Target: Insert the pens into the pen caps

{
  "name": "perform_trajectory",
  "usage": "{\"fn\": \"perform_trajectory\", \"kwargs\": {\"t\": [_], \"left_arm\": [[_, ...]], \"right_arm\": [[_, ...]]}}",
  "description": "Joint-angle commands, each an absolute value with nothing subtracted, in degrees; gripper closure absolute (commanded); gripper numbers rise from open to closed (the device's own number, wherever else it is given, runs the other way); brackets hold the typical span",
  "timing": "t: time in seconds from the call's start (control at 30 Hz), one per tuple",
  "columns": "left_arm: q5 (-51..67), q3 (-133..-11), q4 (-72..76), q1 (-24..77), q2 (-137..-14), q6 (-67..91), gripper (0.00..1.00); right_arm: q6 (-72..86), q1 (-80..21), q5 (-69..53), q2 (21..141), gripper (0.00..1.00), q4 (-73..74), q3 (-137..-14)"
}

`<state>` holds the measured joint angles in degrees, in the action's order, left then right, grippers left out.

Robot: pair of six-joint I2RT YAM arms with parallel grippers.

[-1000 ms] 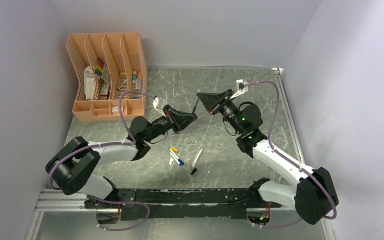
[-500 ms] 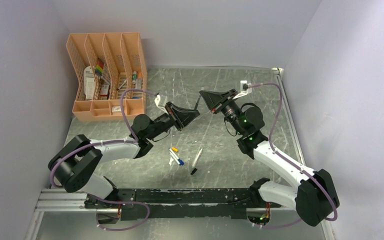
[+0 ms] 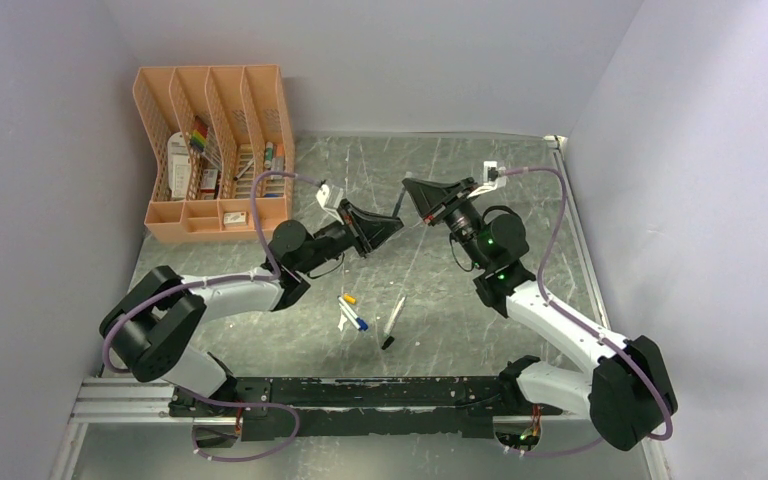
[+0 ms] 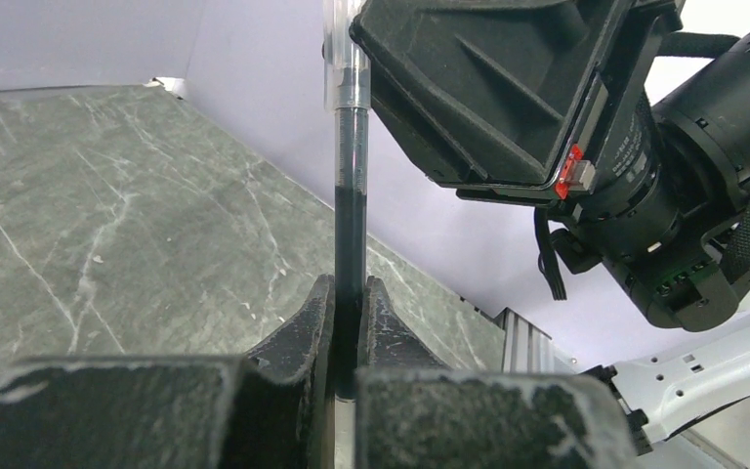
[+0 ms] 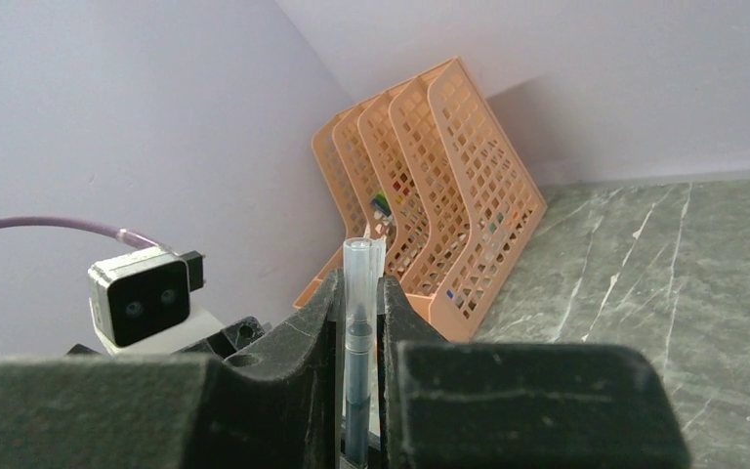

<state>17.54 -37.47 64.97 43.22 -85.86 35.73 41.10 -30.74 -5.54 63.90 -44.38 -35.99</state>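
Note:
My left gripper is shut on the dark-barrelled pen, which stands straight up out of its jaws in the left wrist view. The pen's far end sits inside a clear plastic cap. My right gripper is shut on that clear cap, and the dark barrel shows inside it. Both grippers meet above the table's middle. On the table lie a small yellow-orange cap, a white pen with a blue end and a white pen with a black end.
An orange mesh file organiser holding stationery stands at the back left, also in the right wrist view. The grey marbled tabletop is walled on the left, back and right. A metal rail runs along the near edge.
My left gripper has moved only slightly with the dark pen. My right gripper has shifted slightly right. The two tips now stand closer together.

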Motion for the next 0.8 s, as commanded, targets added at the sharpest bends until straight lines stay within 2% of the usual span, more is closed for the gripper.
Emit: {"fn": "perform_trajectory", "kwargs": {"t": [0.0, 0.77], "left_arm": [[17.53, -43.54, 67.57, 42.87, -84.58, 30.69, 0.93], [16.01, -51.7, 66.72, 42.82, -85.42, 27.06, 0.93]], "right_arm": [[40.95, -31.99, -12.01, 65.48, 1.0, -37.65, -32.85], [42.76, -34.6, -13.89, 66.88, 1.0, -39.43, -25.84]]}}
